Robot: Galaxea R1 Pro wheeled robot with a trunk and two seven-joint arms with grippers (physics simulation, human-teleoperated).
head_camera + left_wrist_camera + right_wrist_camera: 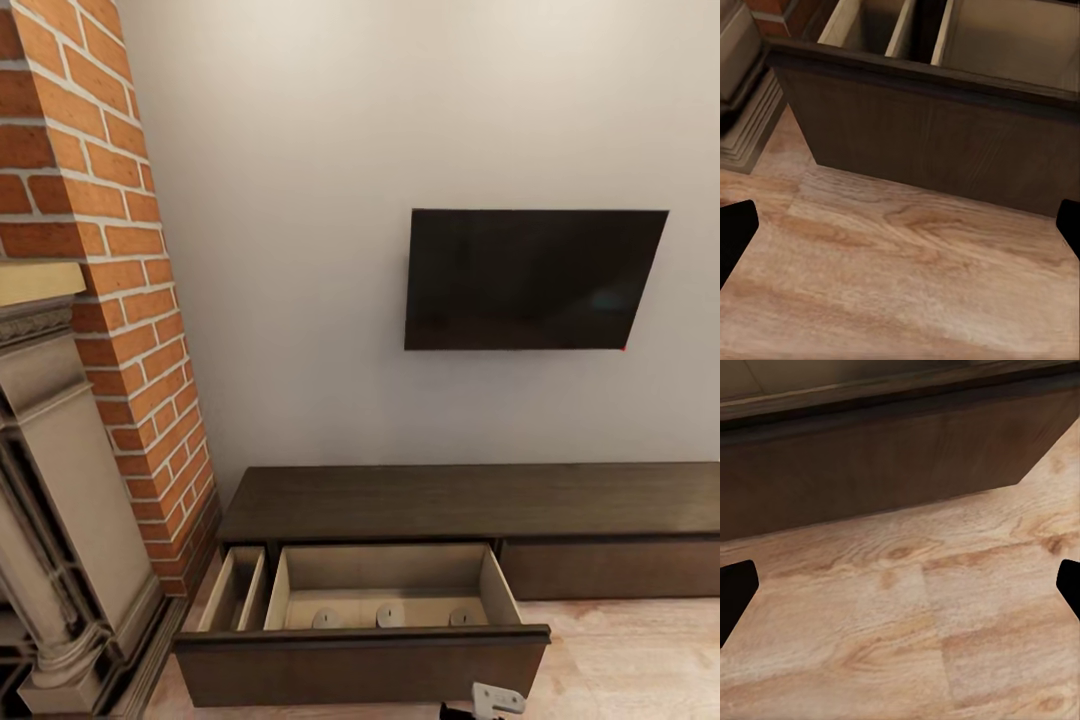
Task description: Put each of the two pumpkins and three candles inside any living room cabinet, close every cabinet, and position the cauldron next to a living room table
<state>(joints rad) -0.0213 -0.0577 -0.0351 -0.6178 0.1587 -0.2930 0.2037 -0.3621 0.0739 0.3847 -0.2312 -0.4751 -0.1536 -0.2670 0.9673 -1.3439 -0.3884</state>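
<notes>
The dark brown cabinet (470, 500) runs along the white wall, and its left drawer (360, 655) is pulled wide open. Three beige candles (391, 614) stand in a row in the drawer's wide compartment, close behind the front panel. The narrow compartment to their left holds nothing I can see. My left gripper (900, 232) is open above the plank floor, facing the drawer front (937, 142). My right gripper (900, 592) is open too, low over the floor before the drawer front (885, 472). The pumpkins, the cauldron and the table are out of view.
A brick fireplace column (110, 300) with a pale carved surround (60, 480) stands close on the left of the open drawer. A black TV (530, 280) hangs on the wall above the cabinet. Light wood floor (630, 660) lies to the right of the drawer.
</notes>
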